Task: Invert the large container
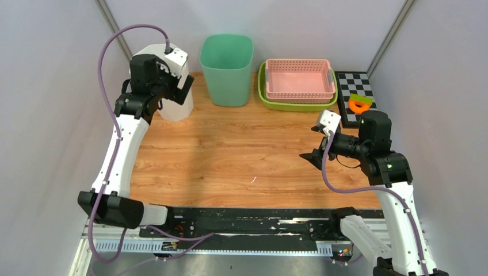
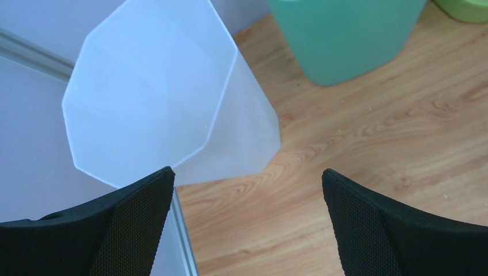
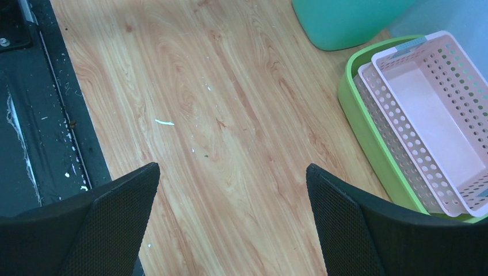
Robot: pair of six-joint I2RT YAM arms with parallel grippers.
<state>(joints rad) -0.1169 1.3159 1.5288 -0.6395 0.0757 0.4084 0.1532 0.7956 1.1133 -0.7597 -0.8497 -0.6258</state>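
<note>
Seemingly not begun: left gripper (image 2: pixel 247 175) wide open, empty, just beside translucent white faceted plastic container (image 2: pixel 149 86); right gripper (image 3: pixel 233 167) likewise open, empty, well apart.

No readable text, labels or numbers

The large container (image 1: pixel 176 108) (image 2: pixel 167 98) is standing on its end in the far left corner of the counter (image 1: pixel 241 149), close against the left wall. It is showing as a frosted, translucent white tub with flat facets and an eight-sided outline at its top. Its lower end is resting flat on the wood. Whether the upper end is open or closed is not showing clearly. Nothing is touching it.
</note>
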